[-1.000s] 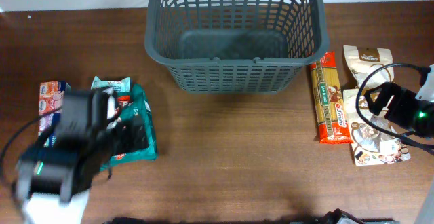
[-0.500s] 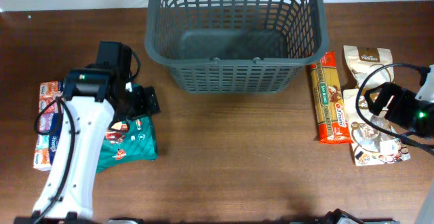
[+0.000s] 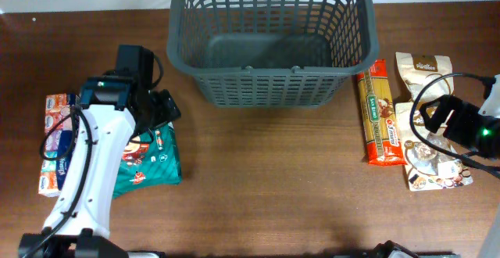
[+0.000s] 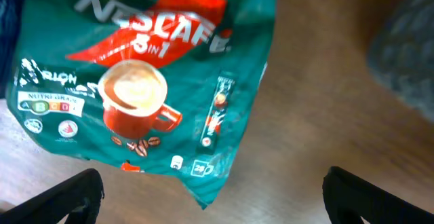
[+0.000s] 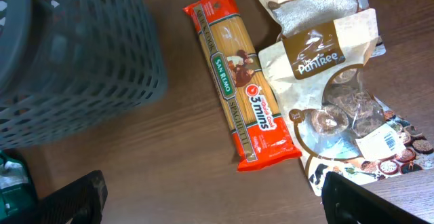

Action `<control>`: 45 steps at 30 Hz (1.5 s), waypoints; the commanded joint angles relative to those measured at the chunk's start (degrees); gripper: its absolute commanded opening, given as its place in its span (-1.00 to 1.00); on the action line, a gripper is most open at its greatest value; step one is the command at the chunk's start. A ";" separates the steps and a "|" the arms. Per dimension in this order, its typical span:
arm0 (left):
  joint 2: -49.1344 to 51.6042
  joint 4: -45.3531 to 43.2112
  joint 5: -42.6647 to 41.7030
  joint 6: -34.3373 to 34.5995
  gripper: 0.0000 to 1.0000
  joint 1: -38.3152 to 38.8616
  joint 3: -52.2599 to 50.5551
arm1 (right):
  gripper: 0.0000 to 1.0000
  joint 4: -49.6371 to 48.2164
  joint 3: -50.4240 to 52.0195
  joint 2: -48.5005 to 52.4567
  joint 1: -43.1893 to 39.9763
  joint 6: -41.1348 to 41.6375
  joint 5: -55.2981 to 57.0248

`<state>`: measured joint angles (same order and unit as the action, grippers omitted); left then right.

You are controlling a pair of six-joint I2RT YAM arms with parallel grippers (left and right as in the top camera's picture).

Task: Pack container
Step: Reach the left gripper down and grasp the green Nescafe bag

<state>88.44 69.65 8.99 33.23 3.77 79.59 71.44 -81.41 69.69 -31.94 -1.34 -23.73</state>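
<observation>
Now the left gripper (image 4: 213, 200) hovers spread over the green coffee packet (image 4: 146, 81), lower left of the container (image 3: 269, 78). The right gripper (image 5: 213, 200), likewise spread, hangs above the pouches (image 5: 332, 68).

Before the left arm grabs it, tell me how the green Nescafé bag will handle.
The Nescafé bag looks like soft, creased film, so it will probably sag when lifted by an edge. Its shiny surface may slip in a pinch. Lying flat, it should slide, not roll, if pushed.

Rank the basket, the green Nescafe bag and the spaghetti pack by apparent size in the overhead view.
1. basket, by far the largest.
2. Nescafe bag, though partly covered.
3. spaghetti pack, long but narrow.
</observation>
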 commanded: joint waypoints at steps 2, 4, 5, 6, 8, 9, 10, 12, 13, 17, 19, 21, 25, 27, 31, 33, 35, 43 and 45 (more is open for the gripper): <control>2.71 -1.25 -1.79 -1.62 0.99 -0.02 -5.01 | 0.98 -0.15 -0.02 0.13 -0.33 -0.35 -1.14; 3.63 -3.10 -2.82 -2.19 0.99 0.00 -7.52 | 0.98 -0.15 -0.02 0.13 -0.33 -0.35 -1.14; 4.00 -4.26 -3.74 -3.28 0.99 0.09 -8.63 | 0.98 -0.15 0.00 0.13 -0.33 -0.35 -1.14; 4.24 -4.96 -4.35 -3.82 0.99 0.22 -9.55 | 0.98 -0.15 -0.02 0.13 -0.33 -0.35 -1.14; 4.87 -6.21 -4.76 -4.92 0.99 0.37 -11.10 | 0.98 -0.15 -0.02 0.13 -0.33 -0.35 -1.11; 5.14 -6.69 -4.76 -5.46 0.99 0.37 -11.72 | 0.98 -0.17 -0.02 0.13 -0.33 -0.35 -1.14; 5.49 -7.15 -4.74 -5.97 0.99 0.35 -12.35 | 0.98 -0.15 -0.02 0.13 -0.33 -0.35 -1.14; 6.32 -7.76 -4.74 -6.45 0.99 0.35 -13.16 | 0.98 -0.15 -0.02 0.13 -0.33 -0.35 -1.14; 6.97 -8.09 -4.74 -6.99 0.99 0.35 -13.44 | 0.98 -0.15 0.00 0.13 -0.33 -0.35 -1.14; 9.14 -9.75 -4.74 -7.23 0.99 0.35 -14.58 | 0.98 -0.15 0.00 0.13 -0.33 -0.35 -1.14; 10.08 -11.23 -4.76 -7.23 0.99 0.37 -15.43 | 0.98 -0.15 0.00 0.13 -0.33 -0.35 -1.14; 10.95 -12.63 -4.76 -7.21 0.99 0.35 -16.37 | 0.98 -0.15 0.00 0.13 -0.33 -0.35 -1.14; 12.72 -15.23 -4.72 -7.21 0.99 0.35 -18.21 | 0.98 -0.15 -0.02 0.13 -0.33 -0.35 -1.14; 13.38 -16.39 -4.68 -7.21 0.99 0.35 -18.93 | 0.98 -0.15 0.00 0.13 -0.33 -0.35 -1.14; 14.86 -18.53 -3.96 -7.21 0.99 0.35 -20.24 | 0.98 -0.15 -0.02 0.13 -0.33 -0.35 -1.14; 16.04 -19.47 -3.13 -7.21 0.99 0.35 -21.00 | 0.98 -0.15 -0.02 0.13 -0.33 -0.35 -1.14; 17.55 -20.83 -2.95 -7.21 0.98 0.35 -22.03 | 0.98 -0.15 0.00 0.13 -0.33 -0.35 -1.14; 24.24 -26.67 -2.97 -7.15 0.92 0.35 -26.71 | 0.98 -0.15 0.00 0.13 -0.33 -0.35 -1.14; 25.88 -27.58 -2.95 -7.10 0.34 0.35 -27.36 | 0.98 -0.15 -0.02 0.13 -0.33 -0.35 -1.14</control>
<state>102.94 46.87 16.60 27.27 5.72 59.11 71.46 -81.41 69.71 -31.94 -1.37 -23.73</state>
